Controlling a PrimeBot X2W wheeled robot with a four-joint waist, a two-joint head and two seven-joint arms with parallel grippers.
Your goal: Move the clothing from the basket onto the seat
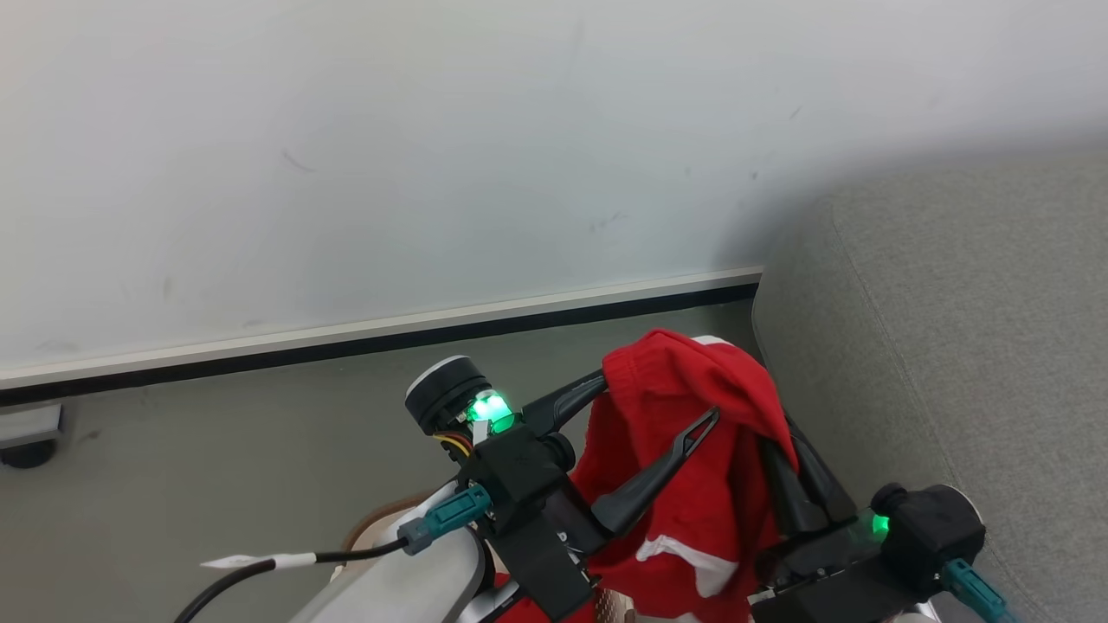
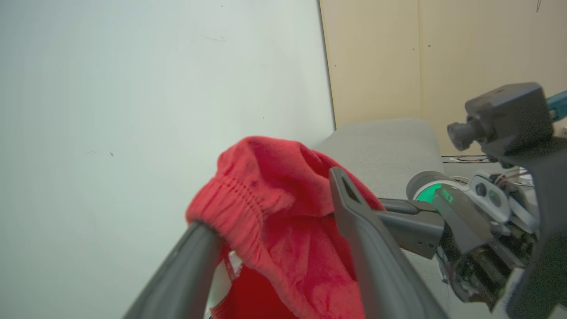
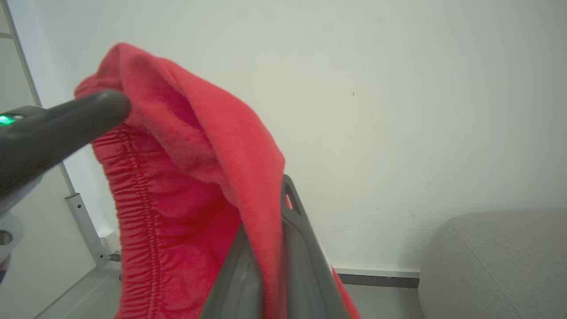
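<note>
Loosely the clothing [image 1: 692, 484] drapes over the wide-spread left gripper [image 1: 658, 398] while the right gripper [image 1: 796, 476] clamps its fold.

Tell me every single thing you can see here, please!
clothing: one, bright red with white trim, hanging up between the two arms, next to the seat
seat: one, grey, on the right
basket: one, what looks like its brown rim, bottom edge of the head view
wall: one, white, behind everything
floor: one, grey, below the wall
wheel: one, dark, far left on the floor
left end effector: one, dark, open, clothing draped over one finger
right end effector: one, dark, shut on the clothing
</note>
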